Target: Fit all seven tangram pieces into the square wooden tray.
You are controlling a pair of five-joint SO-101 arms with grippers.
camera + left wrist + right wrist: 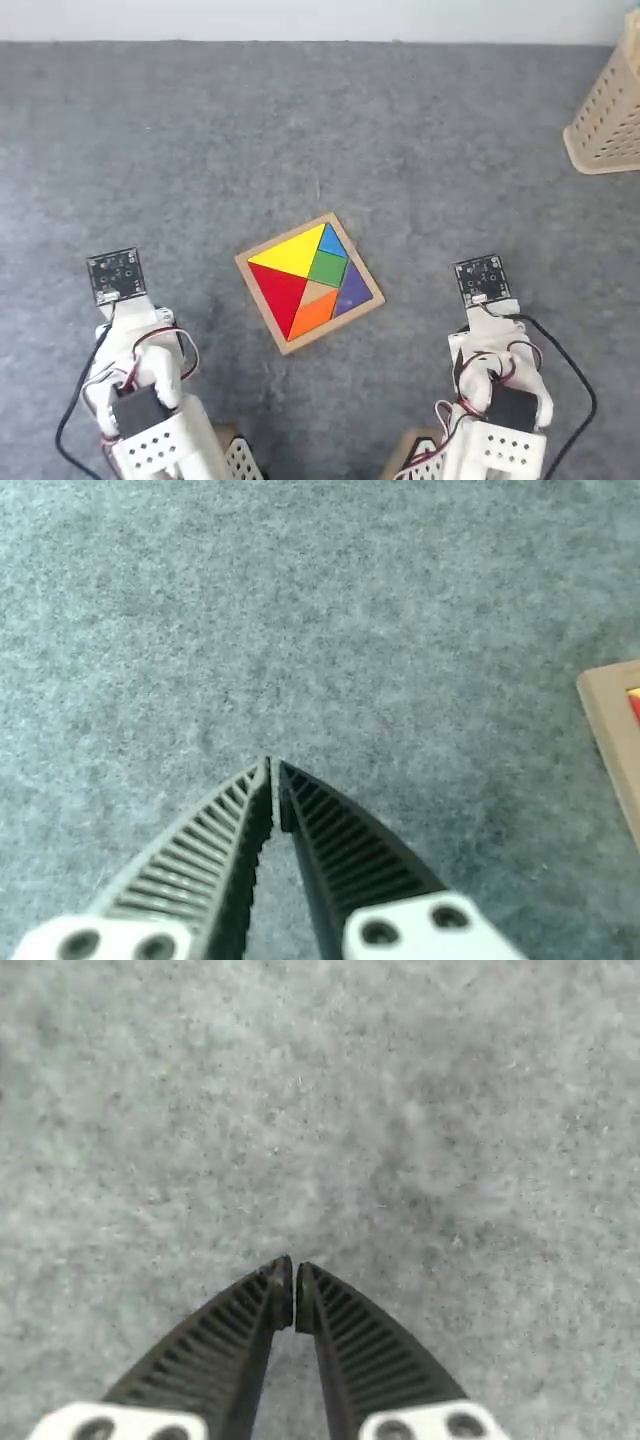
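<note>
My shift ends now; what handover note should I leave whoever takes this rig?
Left gripper: shut, empty, above the grey mat near the tray.
Right gripper: shut, empty, above the mat.
Done: the tray holds yellow, red, blue, green, orange and purple pieces.
Tan patch mid-tray: seventh piece or bare slot, cannot tell.
Left: confirm that patch.

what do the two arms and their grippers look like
Both arms, left arm and right arm, have white plastic shells with black motors, a black square board at the wrist, and thin red and black cables. The left gripper and right gripper have dark ribbed fingers on white bases.
</note>
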